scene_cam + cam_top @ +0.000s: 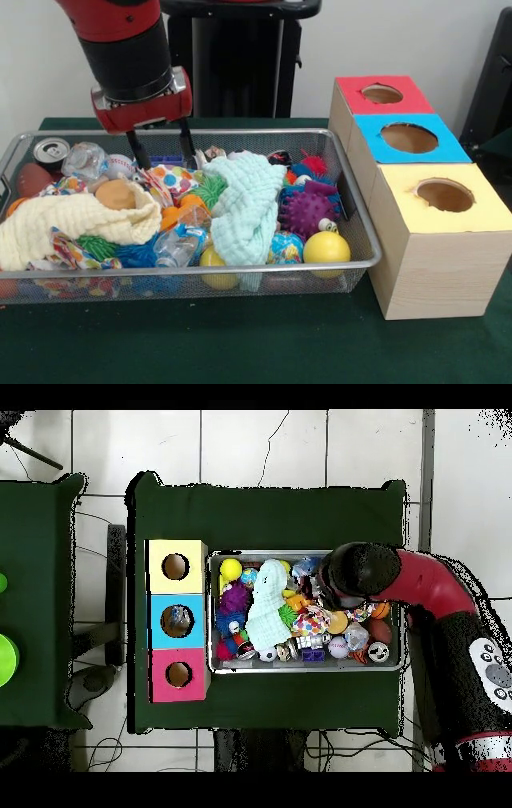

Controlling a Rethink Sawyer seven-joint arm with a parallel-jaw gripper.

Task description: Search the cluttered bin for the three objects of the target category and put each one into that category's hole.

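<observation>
Gripper: our gripper [163, 146] hangs over the far side of the bin, its two black fingers [135, 149] spread apart and gripping nothing, tips just above the clutter.
Beneath the fingers: we log a polka-dot cloth [170, 178], a tan ball [117, 194] and a small blue item we cannot identify.
Bin: wire mesh bin [364, 216], heaped full; pale yellow towel [68, 222] on one side, mint green cloth [248, 200] draped over the middle.
Other contents: purple spiky ball [308, 211], yellow ball [326, 247], crushed plastic bottle [177, 246], drink can [51, 151], baseball [120, 165].
Holes: three boxes stand just beside the bin, topped red [382, 94], blue [409, 138] and yellow [445, 194], each with one round hole.
Target category: not shown to us; we cannot tell which three items are wanted.
Step in hand: we judge this as searching, with a first item already in the blue-topped box.
Next move: we would lower onto one exposed item, close the fingers, then lift clear of the cloths, which could snag or hide targets.
</observation>
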